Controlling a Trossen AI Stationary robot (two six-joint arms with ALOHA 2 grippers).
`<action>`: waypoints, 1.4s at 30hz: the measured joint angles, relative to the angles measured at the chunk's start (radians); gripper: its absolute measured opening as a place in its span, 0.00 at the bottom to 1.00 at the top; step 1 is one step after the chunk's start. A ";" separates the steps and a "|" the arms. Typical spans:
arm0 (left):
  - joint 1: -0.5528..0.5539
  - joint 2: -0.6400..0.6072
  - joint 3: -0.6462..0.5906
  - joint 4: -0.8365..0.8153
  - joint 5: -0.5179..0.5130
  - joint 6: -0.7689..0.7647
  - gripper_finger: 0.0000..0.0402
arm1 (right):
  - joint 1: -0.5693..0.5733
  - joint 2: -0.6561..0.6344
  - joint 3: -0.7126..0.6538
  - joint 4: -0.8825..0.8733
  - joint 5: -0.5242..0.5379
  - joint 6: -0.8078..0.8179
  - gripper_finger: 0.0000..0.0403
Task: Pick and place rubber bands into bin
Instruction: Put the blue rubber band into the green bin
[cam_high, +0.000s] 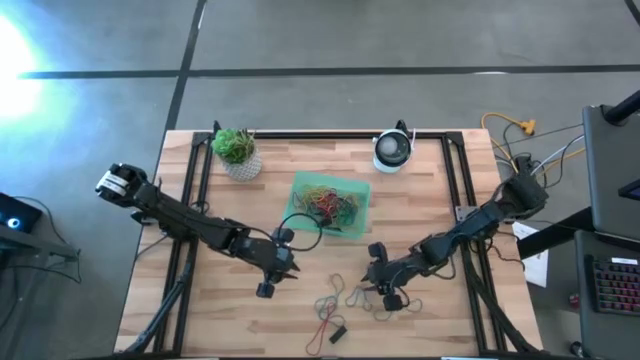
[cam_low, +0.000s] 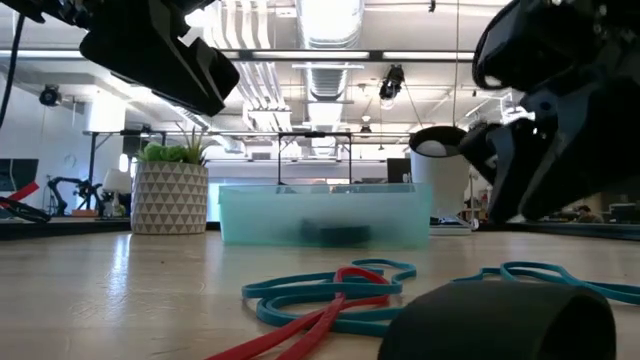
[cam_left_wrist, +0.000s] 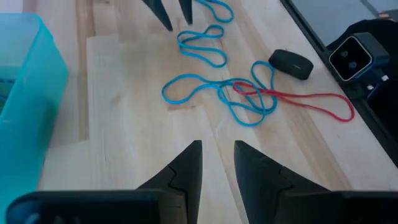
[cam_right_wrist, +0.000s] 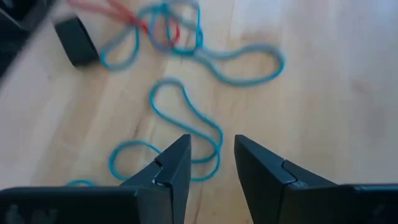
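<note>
Rubber bands (cam_low: 330, 290) partly hidden behind dark foreground object (cam_low: 500, 322).

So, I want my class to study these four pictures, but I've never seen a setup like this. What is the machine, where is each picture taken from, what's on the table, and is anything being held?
It is a robot with two dark arms at a wooden table. One picture looks straight down, one looks level across the tabletop, and two come from cameras on the arms' wrists.

On the table are a green bin holding a heap of rubber bands, some loose bands near the front edge, a small black object, a potted plant and a round white device.

The left gripper is open over bare wood, holding nothing. The right gripper is open just above a blue band, not gripping it.
</note>
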 joint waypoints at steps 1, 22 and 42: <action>0.000 0.000 0.000 -0.001 0.000 0.000 0.19 | 0.000 0.022 0.007 -0.001 -0.003 -0.001 0.29; -0.002 0.000 -0.001 0.006 -0.026 0.016 0.19 | 0.035 0.185 0.152 -0.131 0.051 -0.079 0.03; 0.005 0.107 0.001 0.164 -0.030 0.024 0.19 | -0.087 -0.032 0.314 -0.330 0.423 -0.516 0.02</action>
